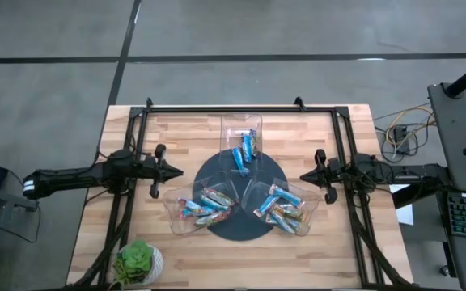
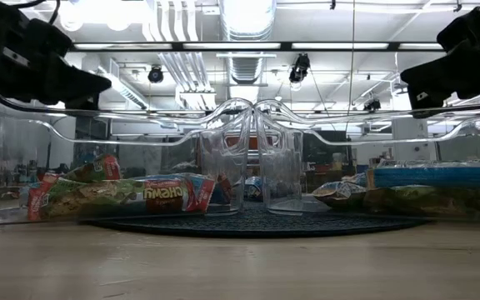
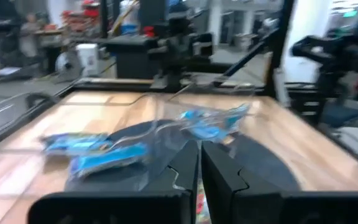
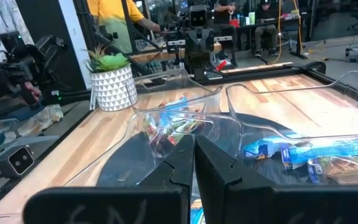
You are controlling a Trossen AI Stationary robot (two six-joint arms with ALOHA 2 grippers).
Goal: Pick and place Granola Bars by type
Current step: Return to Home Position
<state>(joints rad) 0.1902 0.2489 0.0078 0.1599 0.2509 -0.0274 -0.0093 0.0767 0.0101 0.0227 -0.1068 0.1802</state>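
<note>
Wood-plank counter (image 1: 192, 129), dark round mat (image 1: 237, 231) at its centre, three clear bins on the mat: far bin (image 1: 229, 129), left bin (image 1: 173, 222), right bin (image 1: 310, 207). Granola Bars (image 1: 243, 152) all sit inside the bins: blue ones in the far bin, red-and-blue wrappers in the left, mostly blue wrappers with some tan and greenish ones in the right. None shows loose on the counter, so the sorting looks finished. Left gripper (image 1: 176, 171) hangs just beside the left bin's rim, pointing inward; its wrist view shows the jaws pressed together on nothing. Right gripper (image 1: 304, 175) mirrors it beside the right bin, jaws likewise pressed together and empty. Step in hand, as I judge it: return of both arms to rest. Risks from here: each gripper is near a thin clear rim that is hard to see. A retreat that swings sideways or dips could clip a bin, skid it off the mat or tip it, spilling and mixing sorted bars. The bins appear to touch near the centre, so one knock may shift all three.
</note>
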